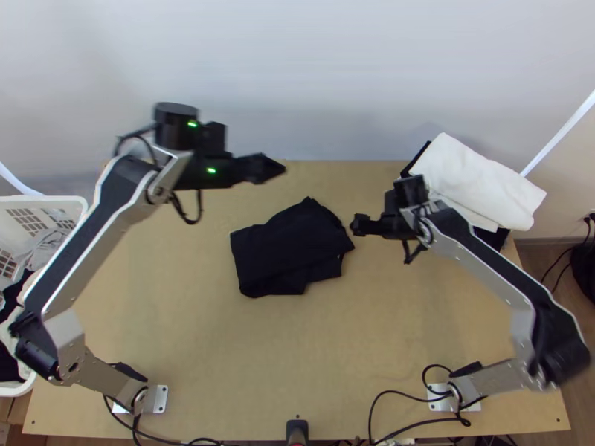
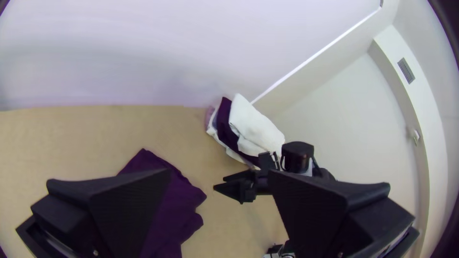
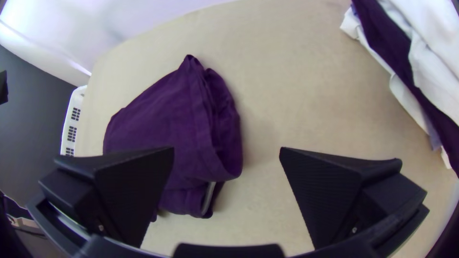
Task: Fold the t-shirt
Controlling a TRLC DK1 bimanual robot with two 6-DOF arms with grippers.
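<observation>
Left pincer and right pincer both gape. I judge the t-shirt partly folded; next, straighten its edge.

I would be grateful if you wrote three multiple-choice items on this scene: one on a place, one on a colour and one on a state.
1. Where does the t-shirt lie?
A) In the basket
B) On the floor
C) On the table

2. What colour is the cloth on top of the stack at the far right?
A) White
B) Red
C) Green

3. How do the left pincer and the right pincer stand?
A) Both shut on the t-shirt
B) Both open, holding nothing
C) One open, one shut

Answers:
1. C: the top view shows the dark garment resting on the wooden surface.
2. A: the top view shows a white cloth uppermost.
3. B: each wrist view shows the fingers wide apart, with nothing gripped.
</observation>
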